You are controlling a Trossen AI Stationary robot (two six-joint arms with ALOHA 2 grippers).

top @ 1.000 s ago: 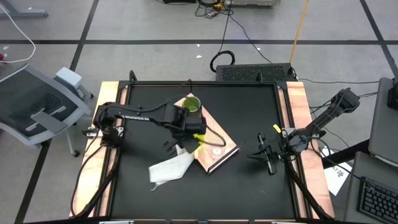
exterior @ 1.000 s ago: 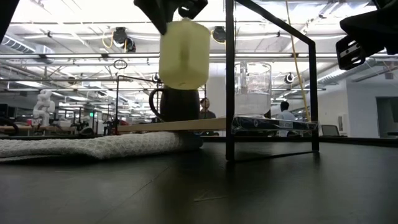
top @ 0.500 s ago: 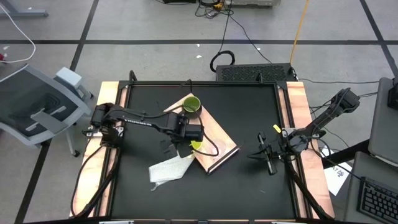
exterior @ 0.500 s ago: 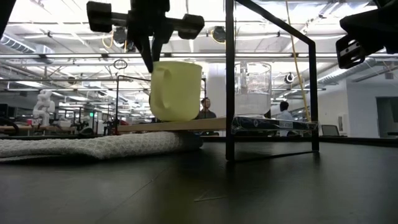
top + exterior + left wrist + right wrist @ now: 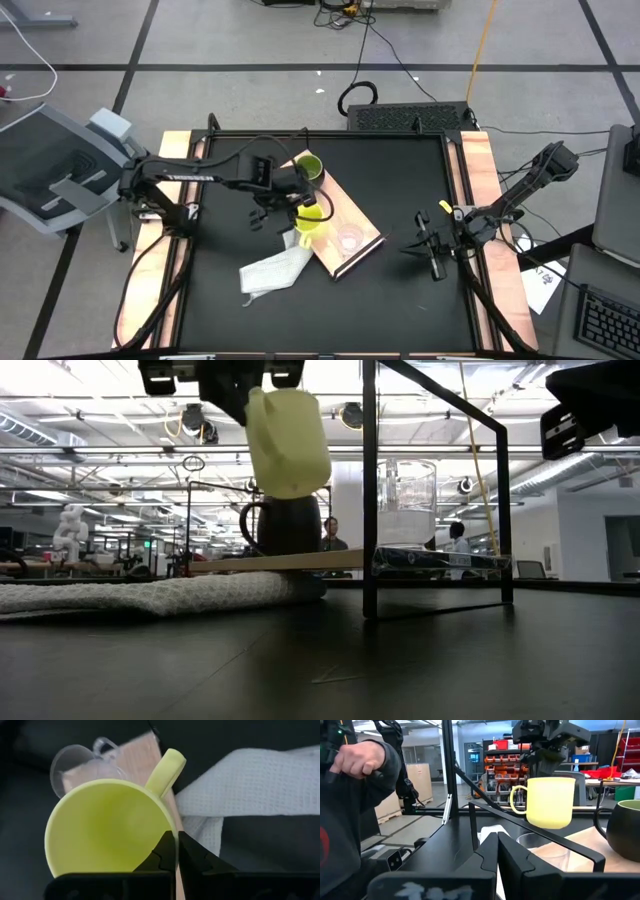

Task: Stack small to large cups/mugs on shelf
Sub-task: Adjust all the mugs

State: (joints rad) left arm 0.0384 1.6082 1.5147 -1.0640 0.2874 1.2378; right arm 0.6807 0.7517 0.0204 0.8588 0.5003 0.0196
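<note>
The left gripper (image 5: pixel 298 203) was clenched on the rim of the bright yellow handled mug (image 5: pixel 308 221) and held it in the air, a little tilted, above the flat light-wood board (image 5: pixel 362 222) that served as the shelf. In the low view the yellow mug (image 5: pixel 287 442) hung clear of the board, just above the dark olive-green handled mug (image 5: pixel 286 525), which stood on the end of the board farther from the camera. A white waffle-textured cloth (image 5: pixel 272 270) lay on the black desk (image 5: pixel 400 300), touching the board's near corner. To the right of the yellow mug, the small clear plastic cup (image 5: pixel 349 239) stood upright on the board, near the edge closer to the right arm. The right gripper (image 5: pixel 432 256) was empty with its fingers pressed together, waiting near the right side of the desk, well apart from the mugs. No vessel sat inside another, so I judge that the stacking was not yet begun: the yellow mug probably had to go into the green one, and the clear cup had to follow.
</note>
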